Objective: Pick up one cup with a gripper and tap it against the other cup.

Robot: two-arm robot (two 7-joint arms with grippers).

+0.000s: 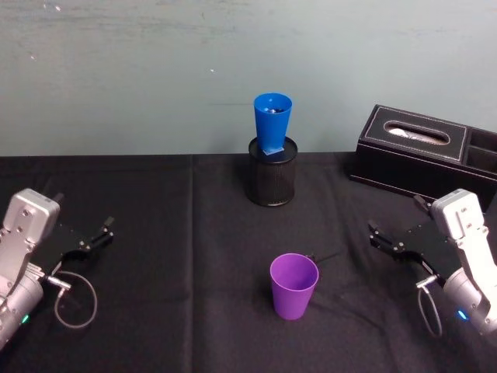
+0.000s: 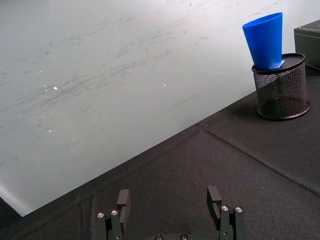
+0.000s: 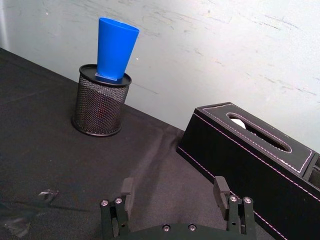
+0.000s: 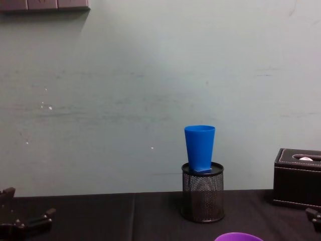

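The purple cup (image 1: 293, 286) stands upright on the black cloth near the front centre, with its rim (image 4: 238, 236) just showing in the chest view. Farther back, the blue cup (image 1: 272, 116) (image 4: 199, 147) sits upright on top of an upturned black mesh pen holder (image 1: 272, 172). My left gripper (image 1: 81, 211) (image 2: 168, 195) rests open at the table's left, far from both cups. At the right, my right gripper (image 1: 398, 217) (image 3: 173, 184) is open too, with nothing between its fingers, right of the purple cup. Both wrist views look toward the blue cup (image 2: 265, 40) (image 3: 116, 48).
A black leather tissue box (image 1: 423, 151) (image 3: 250, 160) stands at the back right, close behind my right gripper. The pale wall runs along the table's far edge. Open black cloth lies between the purple cup and the pen holder (image 4: 202, 193).
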